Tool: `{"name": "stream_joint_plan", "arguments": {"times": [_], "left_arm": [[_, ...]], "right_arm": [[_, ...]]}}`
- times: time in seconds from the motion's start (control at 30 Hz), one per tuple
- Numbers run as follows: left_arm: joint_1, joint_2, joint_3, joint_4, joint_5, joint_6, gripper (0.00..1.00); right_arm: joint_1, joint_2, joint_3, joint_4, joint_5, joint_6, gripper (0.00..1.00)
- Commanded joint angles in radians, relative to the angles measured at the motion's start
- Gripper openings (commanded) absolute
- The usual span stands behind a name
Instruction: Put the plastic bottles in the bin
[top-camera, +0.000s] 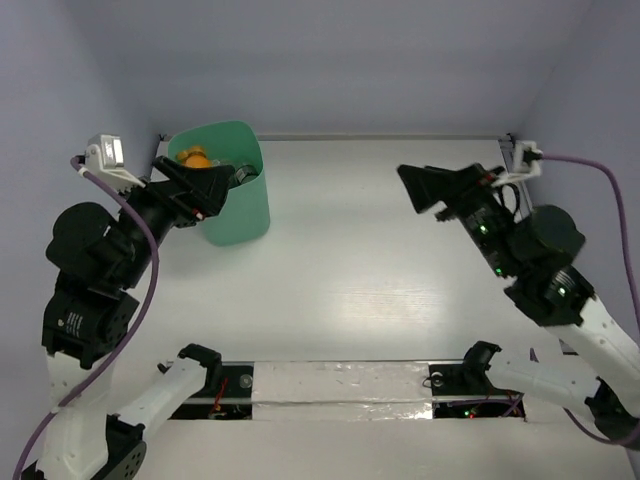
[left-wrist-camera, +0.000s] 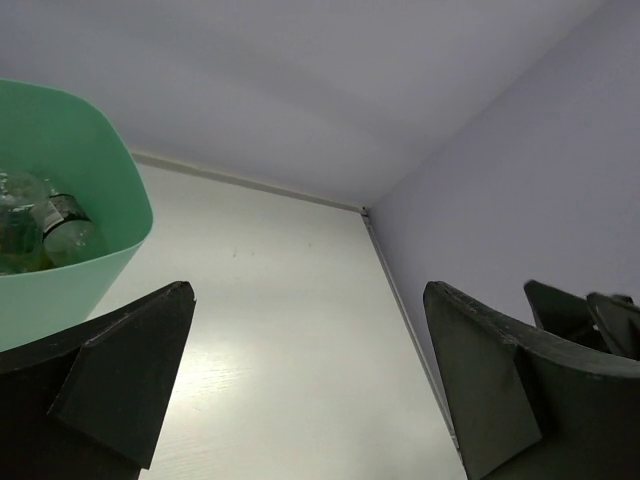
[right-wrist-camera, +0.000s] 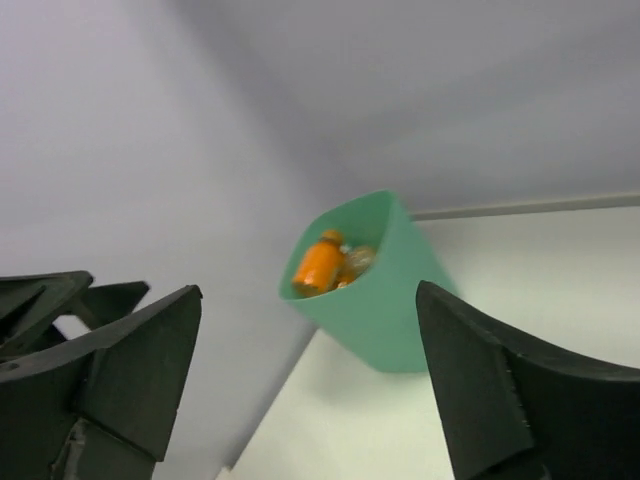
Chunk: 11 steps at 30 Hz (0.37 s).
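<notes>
Risk: left jaws hang in the air above and in front of the bin (top-camera: 245, 212), clear of its rim; a low swing while pulling away could catch the rim and tip or shove the bin, spilling what is inside
Cause: the bin looks light and tall, with smooth tapered sides, and nothing braces it on the table (top-camera: 360, 270)
Bottles: all that show lie inside the bin, with an orange bottle (top-camera: 193, 156) on top and a small clear bottle with dark label (left-wrist-camera: 68, 228) against the bin's wall; none shows outside the bin
Bottles to jaws: inside the bin, beyond and below the left jaws; well apart from the right jaws
Left jaws: spread wide, nothing between them
Right jaws: spread wide, empty, far to the right of the bin, facing it
Progress: judged done or nearly so
</notes>
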Motion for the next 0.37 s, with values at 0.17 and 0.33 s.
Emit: {"name": "stream_joint_plan", "arguments": {"times": [0.17, 0.33], "left_arm": [[-0.005, 0.076, -0.026, 0.154, 0.066, -0.034, 0.99], [-0.005, 0.072, -0.073, 0.214, 0.118, -0.102, 0.99]], "right_arm": [[-0.004, -0.306, -0.15, -0.248, 0.407, 0.011, 1.0], [-0.004, -0.381, -0.12, -0.304, 0.403, -0.047, 1.0]]}}
